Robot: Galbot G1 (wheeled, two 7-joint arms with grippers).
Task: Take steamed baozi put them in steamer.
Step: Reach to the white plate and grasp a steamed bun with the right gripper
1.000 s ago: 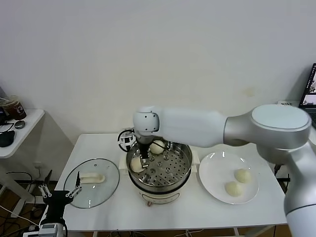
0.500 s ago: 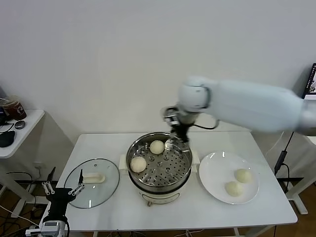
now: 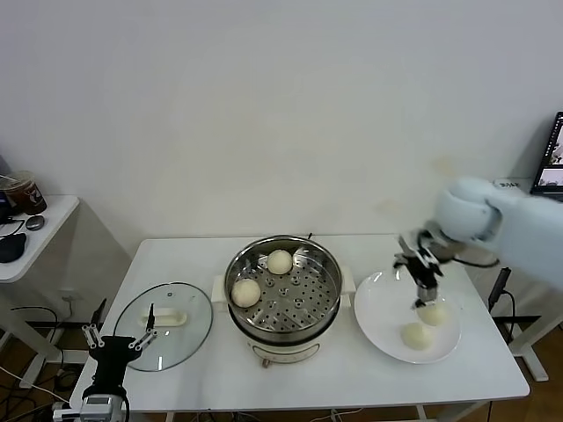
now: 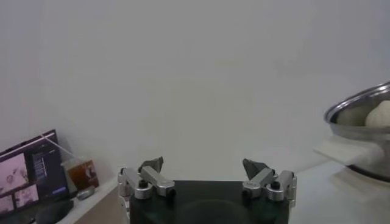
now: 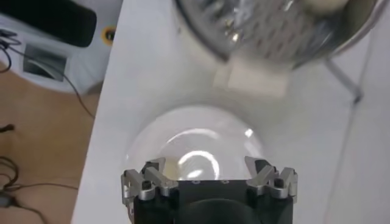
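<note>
Right hand [image 3: 422, 280]: above the plate on the right side of the table, pointing down over the far bun there; fingers apart, holding nothing.
Left hand [image 3: 117, 341]: parked well above the near left corner of the table, just beside the glass lid; fingers spread wide, holding nothing.
Steamer [image 3: 330, 294]: centre of the table, uncovered, perforated tray showing; a white side handle faces the plate.
Buns in steamer: two on the tray, one [image 3: 280, 261] at the far side, one [image 3: 246, 292] toward the left side; they sit apart from each other.
Buns on plate: two, one [image 3: 432, 314] just under the right hand, the other [image 3: 414, 335] nearer the front rim; close together, whether they touch cannot be told.
Plate [image 3: 378, 308]: white, flat on the table just to the right of the steamer.
Glass lid [image 3: 189, 330]: lying on the table to the left of the steamer, white handle up.
Table [image 3: 343, 378]: white, carrying lid, steamer and plate in a row.
Side table [image 3: 48, 224]: white, at the far left, with a cup [image 3: 26, 191] on it.
</note>
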